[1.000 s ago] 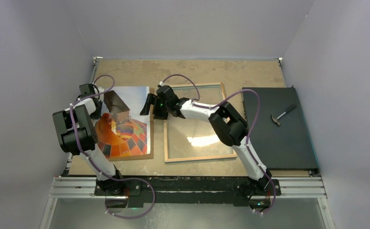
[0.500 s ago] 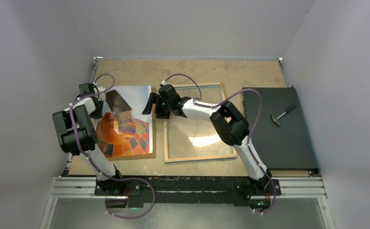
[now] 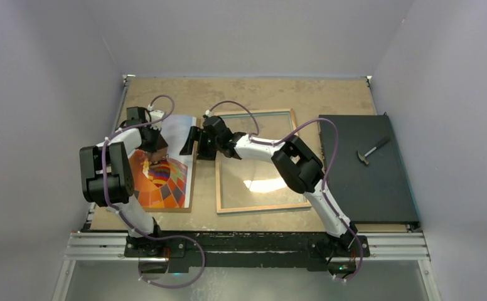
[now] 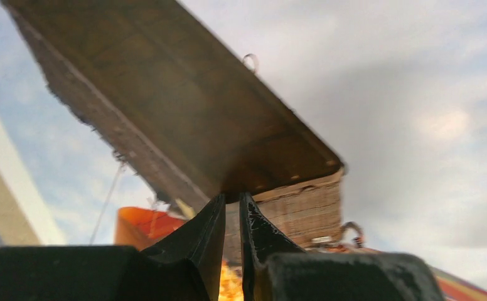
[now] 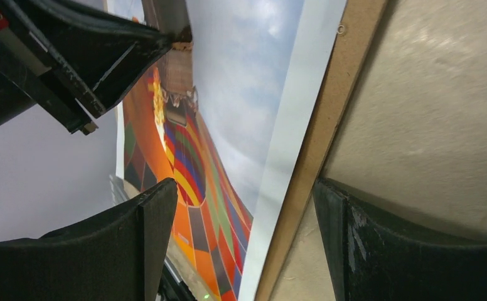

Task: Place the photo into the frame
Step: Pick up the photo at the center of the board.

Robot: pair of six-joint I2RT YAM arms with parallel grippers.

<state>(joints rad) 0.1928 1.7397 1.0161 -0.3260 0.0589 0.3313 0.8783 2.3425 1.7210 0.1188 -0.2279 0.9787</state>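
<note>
Altogether: one photo (image 3: 165, 182) under nearly shut, empty left jaws, one frame (image 3: 263, 207), one hammer (image 3: 369, 151); right jaws wide apart, empty.

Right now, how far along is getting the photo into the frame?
Nothing is seated yet: the frame holds only bare glass. In hand: the left gripper, jaws nearly shut and empty, moves over the photo, which lies flat on the backing board; the right gripper straddles its edge, jaws open. Left: carry the photo over and lay it in the frame.

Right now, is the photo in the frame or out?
Out. The photo sits over the brown board, left of the frame, whose glass is bare.
</note>
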